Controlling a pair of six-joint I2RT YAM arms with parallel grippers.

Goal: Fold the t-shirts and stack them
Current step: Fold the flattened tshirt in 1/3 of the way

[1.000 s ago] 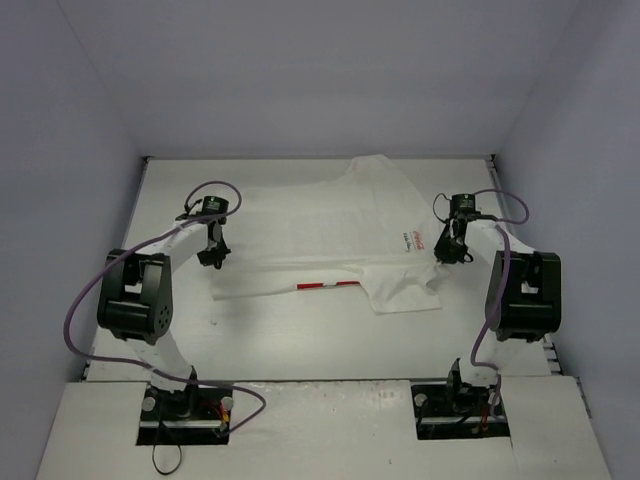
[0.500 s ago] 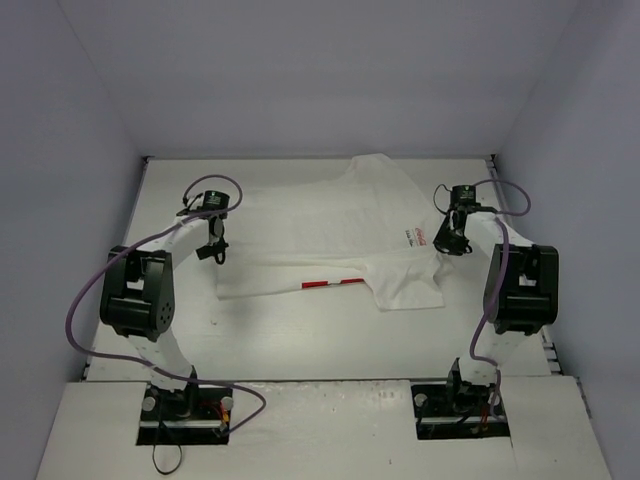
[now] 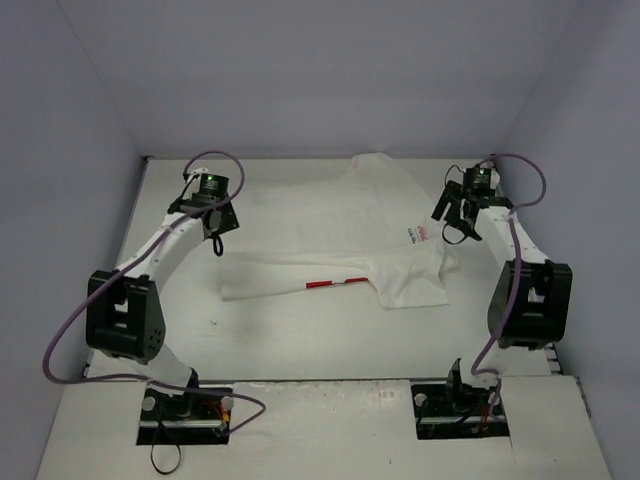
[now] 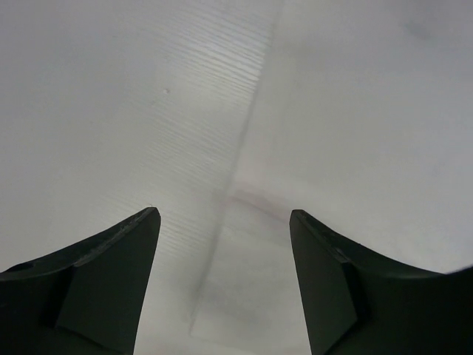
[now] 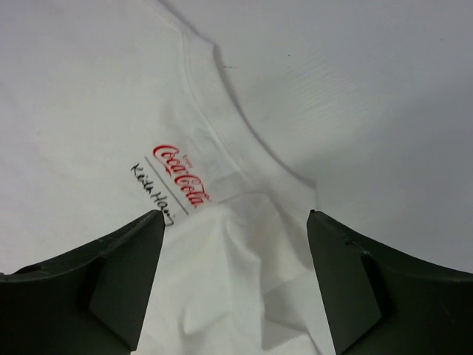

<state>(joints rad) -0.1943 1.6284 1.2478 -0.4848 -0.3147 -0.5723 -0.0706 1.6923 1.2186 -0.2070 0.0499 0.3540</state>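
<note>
1. Pale lilac walls [image 3: 300, 80] close in a white surface [image 3: 300, 340], with an arm mounted at either near corner.
2. At the left, the left claw [image 3: 214, 243] hangs over the shirt's left end. In its wrist view the jaws stand spread around nothing, with only white and one faint straight edge beneath them.
3. The t-shirt [image 3: 330, 235] lies flat across the middle of the surface, turned sideways with its hem end to the left and its collar to the right.
4. It is white and short-sleeved. Its near edge looks doubled over, and a narrow red strip [image 3: 330, 284] of the print shows along that fold. One sleeve juts toward the far edge.
5. At the right, the right claw [image 3: 452, 228] hovers over the collar [image 5: 199, 66]. It too is spread and holds nothing, and below it sits small red Coca-Cola script [image 5: 181, 174] above a black signature.
6. The step in hand seems to be the gap between two folds. To do it well, both claws should pinch matching points on one long edge, catching all the layers.
7. They should lift low and together, keep the cloth taut between them, and lay the edge down parallel so that no wrinkle is trapped.
</note>
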